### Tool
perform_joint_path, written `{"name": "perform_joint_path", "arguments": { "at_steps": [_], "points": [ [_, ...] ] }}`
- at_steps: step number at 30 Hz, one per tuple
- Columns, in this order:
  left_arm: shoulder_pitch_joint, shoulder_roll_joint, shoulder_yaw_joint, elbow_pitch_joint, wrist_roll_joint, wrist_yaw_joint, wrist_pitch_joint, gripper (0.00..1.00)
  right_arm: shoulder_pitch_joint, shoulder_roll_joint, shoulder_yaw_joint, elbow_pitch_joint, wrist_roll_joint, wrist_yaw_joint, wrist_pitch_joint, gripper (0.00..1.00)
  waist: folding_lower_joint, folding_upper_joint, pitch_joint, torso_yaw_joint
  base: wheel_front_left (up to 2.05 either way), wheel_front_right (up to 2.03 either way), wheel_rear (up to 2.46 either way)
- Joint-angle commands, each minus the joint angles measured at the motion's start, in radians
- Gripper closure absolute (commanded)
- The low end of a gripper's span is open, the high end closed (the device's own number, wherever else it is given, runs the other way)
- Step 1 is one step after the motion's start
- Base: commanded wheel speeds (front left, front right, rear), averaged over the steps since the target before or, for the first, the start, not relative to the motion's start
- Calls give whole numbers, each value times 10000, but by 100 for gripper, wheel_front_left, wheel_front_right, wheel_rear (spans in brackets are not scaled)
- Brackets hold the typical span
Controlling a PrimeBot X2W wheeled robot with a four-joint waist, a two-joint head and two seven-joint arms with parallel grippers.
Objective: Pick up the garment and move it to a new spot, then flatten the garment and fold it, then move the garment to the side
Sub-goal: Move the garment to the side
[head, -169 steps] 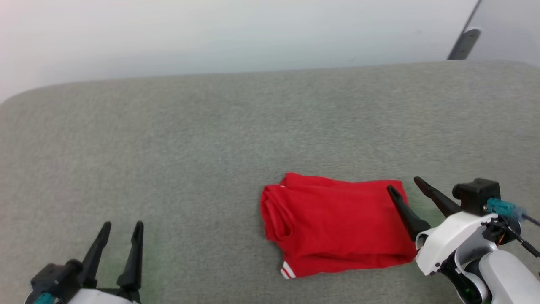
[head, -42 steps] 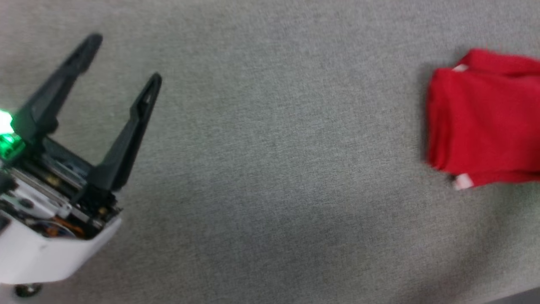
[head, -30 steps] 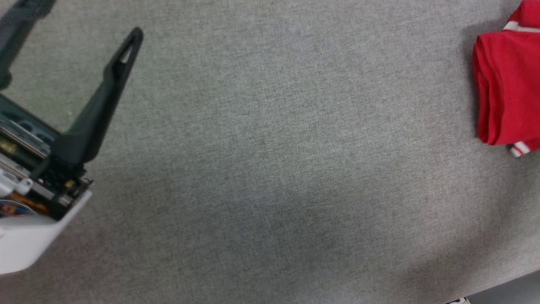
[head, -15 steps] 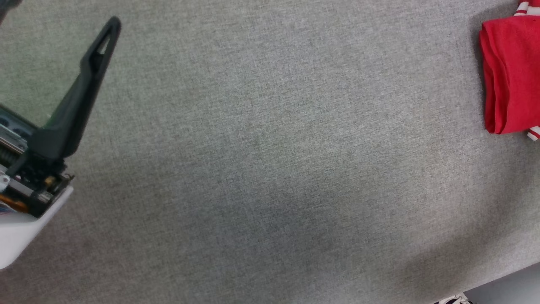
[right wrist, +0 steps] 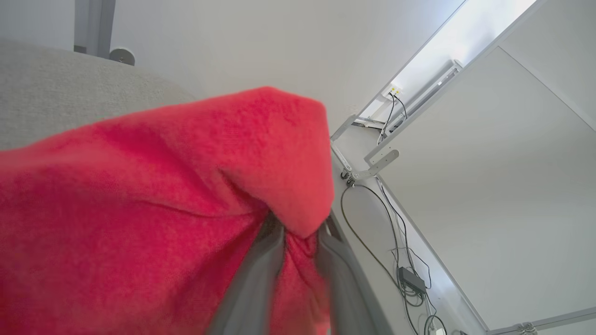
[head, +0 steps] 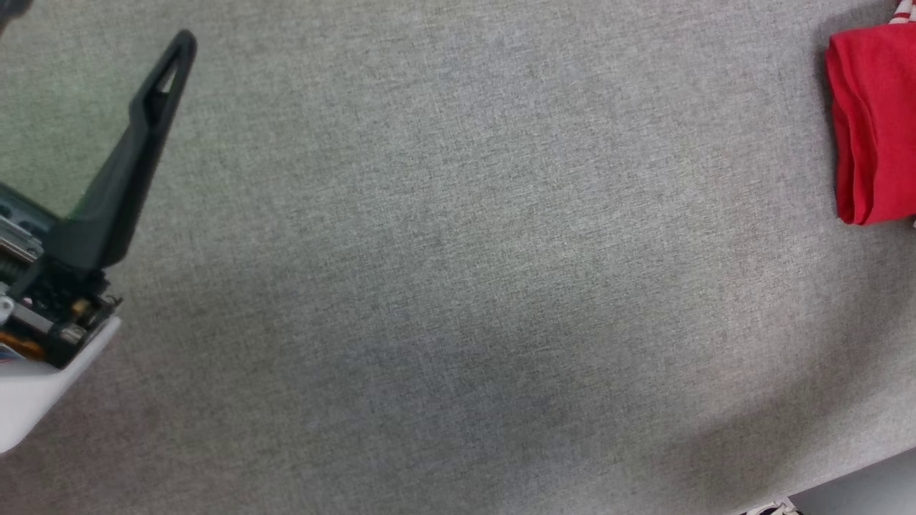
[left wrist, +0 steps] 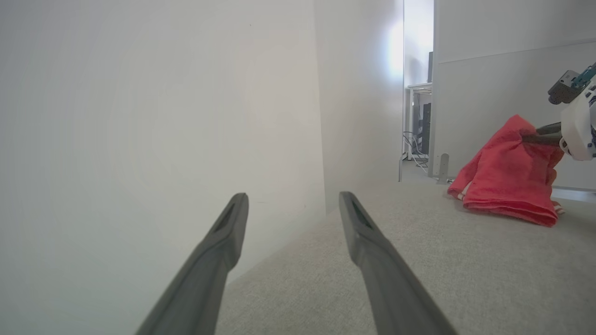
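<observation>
The garment (head: pixel 876 121), a folded red T-shirt with a bit of striped trim, lies at the right edge of the head view on the grey cloth surface (head: pixel 458 286). In the left wrist view the garment (left wrist: pixel 507 186) has one end raised, pinched by my right gripper (left wrist: pixel 535 135). The right wrist view shows that gripper (right wrist: pixel 298 232) shut on a bunch of the red cloth (right wrist: pixel 139 209). My left gripper (head: pixel 93 21) is open and empty far to the left; its fingers (left wrist: pixel 372 260) hover over bare surface.
The surface's near edge (head: pixel 851 479) runs across the lower right corner, with floor beyond. A white wall (left wrist: pixel 163 116) stands close behind the surface. Cables (right wrist: pixel 400 260) lie on the floor past the far side.
The head camera has dropped closer and turned left, so the garment sits at the view's right edge. My right gripper, open beside the garment earlier, is now shut on it.
</observation>
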Motion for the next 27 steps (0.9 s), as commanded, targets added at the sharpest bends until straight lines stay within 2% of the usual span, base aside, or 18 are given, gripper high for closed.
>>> {"name": "perform_joint_path", "arguments": {
  "at_steps": [1, 8, 15, 18, 23, 27],
  "points": [
    [98, -55, 7, 22, -61, 23, 11, 0, -158, 28, -34, 32, -91, -20, -73, 0, 0, 0, -41, 39, 0, 0, 0],
    [160, -400, 14, 395, -39, 23, 10, 0, -144, -15, -162, 315, -151, -20, -140, 0, 0, 0, -417, 324, 0, 0, 0],
    [581, -1255, 86, 1086, 74, 23, 11, 0, 157, -124, 245, 626, 188, -20, -196, 0, 0, 0, -1206, 895, 0, 0, 0],
    [919, -1784, 95, 1564, 130, 23, 10, 0, 412, -211, 744, 929, 392, -21, -430, 0, 0, 0, -1695, 1203, 0, 0, 0],
    [1634, -2620, 306, 2468, 180, 23, 8, 0, 973, -605, 2193, 1645, 544, -21, -884, 0, 0, 0, -2476, 1718, 0, 0, 0],
    [2274, -3140, 578, 3080, 221, 22, 10, 0, 1138, -406, 2896, 2059, 576, -21, -1342, 0, 0, 0, -3010, 2065, 0, 0, 0]
  ]
}}
